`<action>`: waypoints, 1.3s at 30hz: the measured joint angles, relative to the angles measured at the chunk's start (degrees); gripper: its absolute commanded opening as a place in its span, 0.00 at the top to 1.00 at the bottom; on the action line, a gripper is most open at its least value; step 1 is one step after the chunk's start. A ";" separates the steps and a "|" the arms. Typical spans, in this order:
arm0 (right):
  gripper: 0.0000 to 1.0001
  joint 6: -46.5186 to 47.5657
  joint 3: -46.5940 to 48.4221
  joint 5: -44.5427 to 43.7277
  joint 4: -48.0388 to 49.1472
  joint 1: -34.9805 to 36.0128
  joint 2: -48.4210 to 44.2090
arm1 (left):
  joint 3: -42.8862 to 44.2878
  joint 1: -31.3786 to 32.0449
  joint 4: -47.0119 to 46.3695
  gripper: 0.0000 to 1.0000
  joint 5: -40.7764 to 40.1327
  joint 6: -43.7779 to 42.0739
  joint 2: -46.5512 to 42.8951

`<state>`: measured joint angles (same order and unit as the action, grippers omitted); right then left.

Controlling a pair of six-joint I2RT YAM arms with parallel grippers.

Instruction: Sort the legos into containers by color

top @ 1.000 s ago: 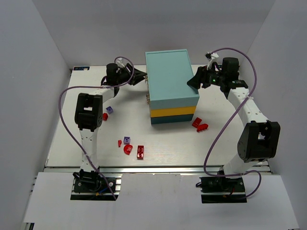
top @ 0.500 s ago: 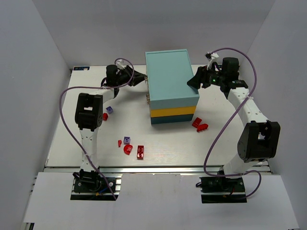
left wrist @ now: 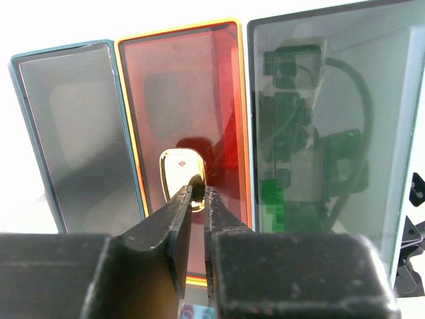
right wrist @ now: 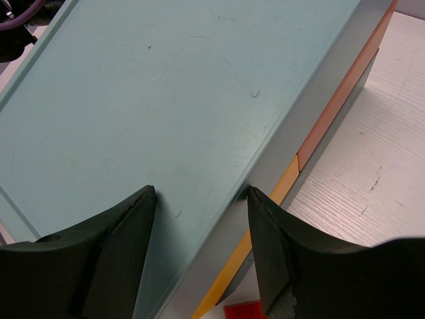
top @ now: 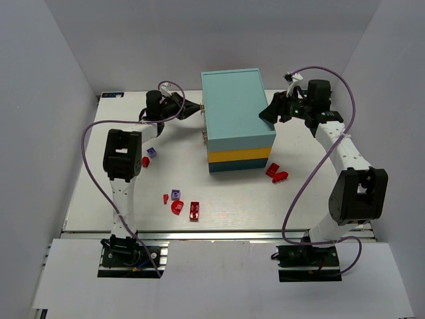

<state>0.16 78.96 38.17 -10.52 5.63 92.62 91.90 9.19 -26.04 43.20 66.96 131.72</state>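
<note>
Left arm: reaches from its base along the cabinet's (top: pixel 236 100) left side, with the forearm bent inward. The left claw (left wrist: pixel 200 193) points at the cabinet's left face, where the drawer fronts are. Left wrist view: three clear drawers sit side by side. The middle drawer (left wrist: pixel 199 86) is red-tinted in a yellow frame. The claw's two fingers are drawn almost together, tips pinching the lower right edge of that drawer's gold handle (left wrist: pixel 178 171).

Right arm: rises from its base and bends inward at the elbow. This brings the right claw (right wrist: pixel 200 193) to the cabinet's far right top edge. Its fingers are spread wide and straddle that edge, one over the light teal top and one over the side wall. Contact cannot be told.

Legos: all loose on the bench (top: pixel 232 226).
- Red pair (top: pixel 276 173): just off the cabinet's near right corner.
- Purple (top: pixel 152 152) and red (top: pixel 145 161): left of the cabinet, beside the left arm.
- Red and purple cluster (top: pixel 180 203): near-left of the cabinet, well apart from it.
</note>
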 measured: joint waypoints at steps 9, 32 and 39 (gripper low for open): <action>0.39 -0.02 0.00 -0.07 0.00 0.00 0.00 | -1.60 -0.81 0.13 0.82 0.46 -0.15 -1.03; 0.38 -0.04 0.00 -0.24 0.00 0.00 0.00 | -2.84 -3.67 -0.66 0.34 6.16 0.33 -0.98; 0.38 -0.02 0.00 -0.24 0.00 0.00 0.00 | 1.36 -2.51 -4.02 0.33 6.58 3.54 2.10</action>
<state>0.14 78.96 37.93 -10.52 5.63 92.62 93.25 6.68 -30.06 49.78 70.50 133.82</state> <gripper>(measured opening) 0.619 0.666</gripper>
